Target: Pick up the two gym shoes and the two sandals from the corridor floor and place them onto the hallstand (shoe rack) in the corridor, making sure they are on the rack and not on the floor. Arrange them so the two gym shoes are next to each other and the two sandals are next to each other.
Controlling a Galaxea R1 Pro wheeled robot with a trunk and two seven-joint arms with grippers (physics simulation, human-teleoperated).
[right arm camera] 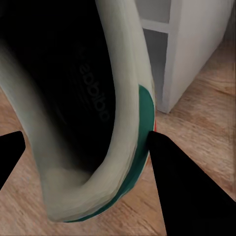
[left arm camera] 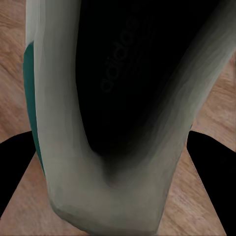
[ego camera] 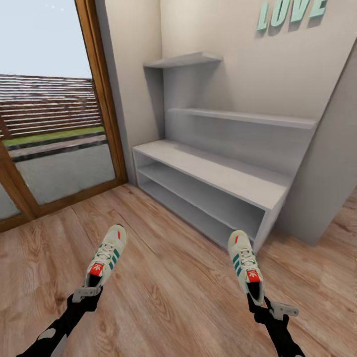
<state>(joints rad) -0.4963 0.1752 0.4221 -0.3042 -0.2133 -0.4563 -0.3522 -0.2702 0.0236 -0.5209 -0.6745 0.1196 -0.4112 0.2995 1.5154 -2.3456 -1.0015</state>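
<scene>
Each of my grippers holds one cream-white gym shoe with green stripes by its heel, toe pointing away from me, above the wood corridor floor point(ego camera: 168, 282). My left gripper point(ego camera: 92, 288) is shut on the left gym shoe point(ego camera: 107, 255); up close its heel opening point(left arm camera: 123, 98) sits between the dark fingers point(left arm camera: 209, 162). My right gripper point(ego camera: 260, 300) is shut on the right gym shoe point(ego camera: 245, 263), whose heel point(right arm camera: 93, 123) is clamped between the fingers point(right arm camera: 182, 187). The grey hallstand point(ego camera: 218, 176) stands ahead against the wall, its shelves bare. The sandals are out of view.
A glass door in a wooden frame point(ego camera: 106, 99) is at the left. Mint "LOVE" letters point(ego camera: 290, 12) hang on the wall above the stand. A grey wall panel point(ego camera: 327, 173) juts out at the stand's right end.
</scene>
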